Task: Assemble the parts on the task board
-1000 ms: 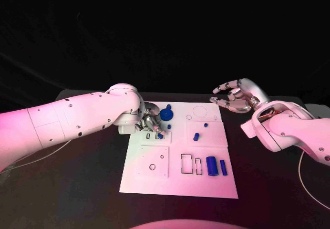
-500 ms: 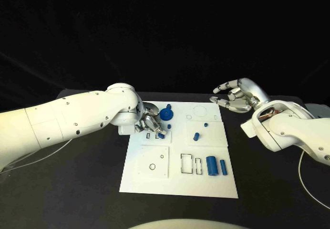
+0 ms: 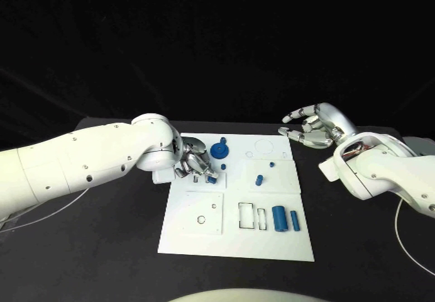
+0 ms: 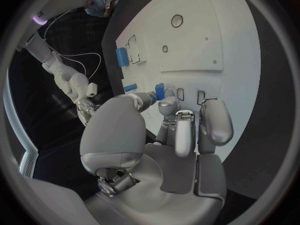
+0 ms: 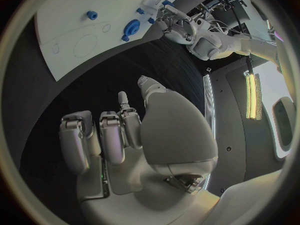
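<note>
1. A small blue part (image 3: pixel 210 178) is being pinched by the left hand (image 3: pixel 194 162) near the task board (image 3: pixel 237 245)'s left edge, at the slots there (seating seems in progress).
2. Nothing is being held by the right hand (image 3: pixel 309 128), fingers loosely curled, beyond the far right corner.
3. Next, careful alignment is probably being required.

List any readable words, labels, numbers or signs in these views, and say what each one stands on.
None can be read: the task board carries only outlined shapes and holes, and neither the blue parts nor the white arms show any lettering.
</note>
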Controlling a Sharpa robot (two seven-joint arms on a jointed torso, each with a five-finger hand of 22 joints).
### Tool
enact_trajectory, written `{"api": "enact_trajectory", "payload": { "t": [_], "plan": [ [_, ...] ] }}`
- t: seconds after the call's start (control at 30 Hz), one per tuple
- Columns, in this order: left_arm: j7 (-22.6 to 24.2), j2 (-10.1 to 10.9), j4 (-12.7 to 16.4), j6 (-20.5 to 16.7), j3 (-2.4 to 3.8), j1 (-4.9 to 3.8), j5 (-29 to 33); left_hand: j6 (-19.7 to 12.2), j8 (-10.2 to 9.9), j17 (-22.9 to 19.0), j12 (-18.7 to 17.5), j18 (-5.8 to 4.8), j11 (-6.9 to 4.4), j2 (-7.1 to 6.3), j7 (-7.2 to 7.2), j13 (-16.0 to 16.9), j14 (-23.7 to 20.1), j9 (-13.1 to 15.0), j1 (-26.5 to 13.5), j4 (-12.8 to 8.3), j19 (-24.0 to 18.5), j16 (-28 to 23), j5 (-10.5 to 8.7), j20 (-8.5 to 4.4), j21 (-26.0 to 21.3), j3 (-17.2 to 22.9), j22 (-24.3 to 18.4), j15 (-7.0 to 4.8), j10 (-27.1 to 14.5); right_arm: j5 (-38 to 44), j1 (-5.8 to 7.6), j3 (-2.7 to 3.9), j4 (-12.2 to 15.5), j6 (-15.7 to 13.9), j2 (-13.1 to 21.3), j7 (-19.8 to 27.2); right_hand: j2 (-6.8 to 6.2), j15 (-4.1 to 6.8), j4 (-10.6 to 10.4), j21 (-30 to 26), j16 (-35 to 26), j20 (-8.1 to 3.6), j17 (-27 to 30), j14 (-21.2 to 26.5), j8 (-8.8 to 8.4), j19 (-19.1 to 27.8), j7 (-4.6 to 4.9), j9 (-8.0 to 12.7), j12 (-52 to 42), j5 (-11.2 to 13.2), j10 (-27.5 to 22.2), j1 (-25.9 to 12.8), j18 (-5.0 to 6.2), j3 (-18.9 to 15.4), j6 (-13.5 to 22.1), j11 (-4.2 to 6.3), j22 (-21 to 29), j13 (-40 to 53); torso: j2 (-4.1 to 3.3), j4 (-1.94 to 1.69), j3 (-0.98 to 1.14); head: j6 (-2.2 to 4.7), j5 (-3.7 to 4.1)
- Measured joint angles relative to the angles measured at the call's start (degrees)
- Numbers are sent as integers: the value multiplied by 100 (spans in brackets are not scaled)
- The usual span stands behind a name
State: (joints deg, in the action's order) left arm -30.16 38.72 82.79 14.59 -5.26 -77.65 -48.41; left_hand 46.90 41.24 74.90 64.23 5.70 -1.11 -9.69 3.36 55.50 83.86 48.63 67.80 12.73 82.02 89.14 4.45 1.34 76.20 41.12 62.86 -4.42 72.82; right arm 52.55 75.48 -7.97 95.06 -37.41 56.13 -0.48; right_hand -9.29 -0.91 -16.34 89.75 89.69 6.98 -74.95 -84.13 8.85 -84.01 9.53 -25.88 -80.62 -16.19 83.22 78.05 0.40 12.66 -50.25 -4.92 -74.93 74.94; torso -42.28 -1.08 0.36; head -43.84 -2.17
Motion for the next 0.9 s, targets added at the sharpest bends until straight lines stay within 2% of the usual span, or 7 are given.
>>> {"api": "enact_trajectory", "payload": {
  "t": [0.17,0.4,0.57,0.9],
  "plan": [
    [31,143,244,-284,0,93,-286,24,0,0,33,0,-10,-37,18,33,0,4,-37,0,20,0,131,-20,33,0,77,0,52,-5,0,0,3,0,18,0,0,0,0,0,0,0,0,0,0,0,0,0,0,0,0,0,0,0,0,0,0,0,0,-5,-1,-16,-1],
    [49,251,423,-622,2,178,-880,67,0,0,57,0,-12,-58,19,62,-1,31,-58,0,20,22,284,-21,54,0,115,1,94,-7,-1,-1,4,-1,27,2,0,0,0,0,0,0,1,0,0,0,0,0,0,0,0,0,0,0,0,0,1,-1,2,-7,-2,-25,-14],
    [49,273,468,-781,3,208,-1168,76,-1,0,79,0,-22,-89,13,84,19,65,-89,0,40,22,459,-41,54,0,138,-19,143,-8,-1,-1,5,-2,27,4,0,0,0,0,0,0,1,0,0,0,0,0,0,0,0,0,0,0,0,0,1,-1,0,3,-2,-21,-38],
    [37,274,501,-885,6,222,-1417,87,-2,0,79,0,-21,-112,19,107,19,65,-112,0,40,22,525,-41,77,0,164,-19,143,-8,-2,-2,5,-2,27,5,0,0,0,0,0,0,2,0,0,0,0,-1,0,0,0,0,0,0,0,0,2,-2,-9,14,-2,-26,-51]
  ]
}}
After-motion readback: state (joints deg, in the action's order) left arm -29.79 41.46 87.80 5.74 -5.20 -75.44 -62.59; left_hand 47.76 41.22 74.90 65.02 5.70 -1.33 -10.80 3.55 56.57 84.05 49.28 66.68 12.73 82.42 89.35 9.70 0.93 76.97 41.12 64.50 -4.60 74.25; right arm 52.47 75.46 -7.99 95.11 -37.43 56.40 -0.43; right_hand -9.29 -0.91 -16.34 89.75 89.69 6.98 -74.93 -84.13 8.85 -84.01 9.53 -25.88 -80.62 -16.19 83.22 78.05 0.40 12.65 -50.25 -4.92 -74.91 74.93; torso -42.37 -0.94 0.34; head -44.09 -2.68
